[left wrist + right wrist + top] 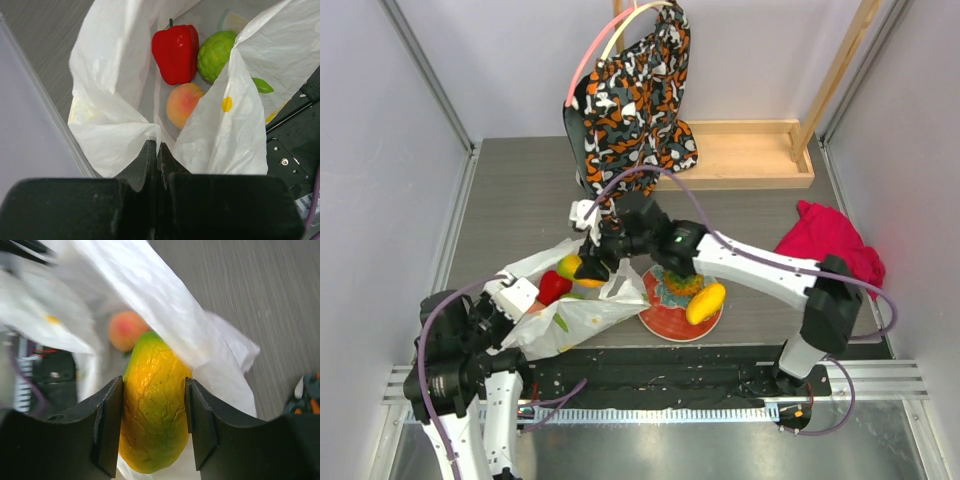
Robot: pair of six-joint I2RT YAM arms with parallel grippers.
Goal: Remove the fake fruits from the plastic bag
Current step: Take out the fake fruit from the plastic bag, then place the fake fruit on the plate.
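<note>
Grey bench point(520, 190) carries the plastic bag point(585, 318), rim pinched in the clenched left claw point(156, 147). Right claw point(154, 385) grasps the mango point(152, 430) at the bag mouth; film draped over it could snag and drag the bag along. Red pepper point(175, 52), green fruit point(216, 54) and peach point(184, 104) lie inside; the plate point(665, 325) holds a pineapple point(678, 285) and yellow fruit point(706, 302).

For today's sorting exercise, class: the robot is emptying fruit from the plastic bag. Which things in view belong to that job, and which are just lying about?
Job: plastic bag; mango held over the bag; red pepper, green fruit, peach inside it; yellow fruit on the plate.
Lying about: patterned cloth bag; red cloth; wooden tray.
</note>
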